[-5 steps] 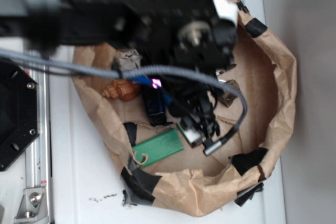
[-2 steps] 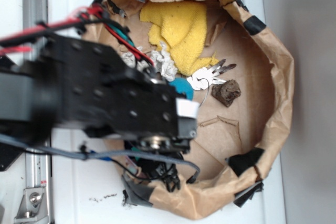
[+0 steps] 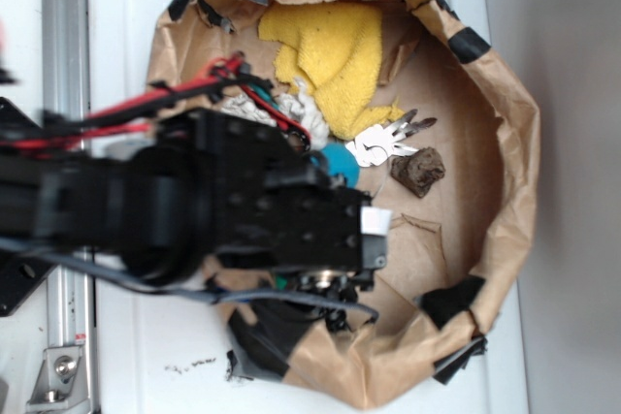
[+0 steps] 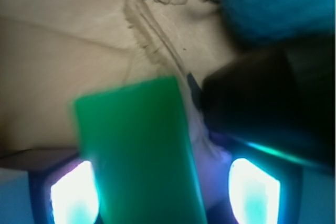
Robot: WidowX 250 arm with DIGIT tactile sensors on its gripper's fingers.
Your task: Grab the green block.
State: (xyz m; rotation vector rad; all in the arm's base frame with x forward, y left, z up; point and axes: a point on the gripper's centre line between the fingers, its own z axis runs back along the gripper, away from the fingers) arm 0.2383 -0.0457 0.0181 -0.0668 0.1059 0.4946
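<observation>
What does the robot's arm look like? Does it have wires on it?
The arm is chunky and black, dotted with small screw holes. Red wires run along its top, and a grey cable loops underneath. A small white label sits near its front end.

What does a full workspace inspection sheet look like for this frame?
Surface: white table carrying a brown paper basin patched with black tape.
Job's things: green block between the fingers in the wrist view; grip contact unclear.
Clutter: yellow cloth, keys, brown lump, teal ball.
Grippers: gripper low over the block, state unclear.
Cables: red wires, grey cable.
Surroundings: metal rail at left.
</observation>
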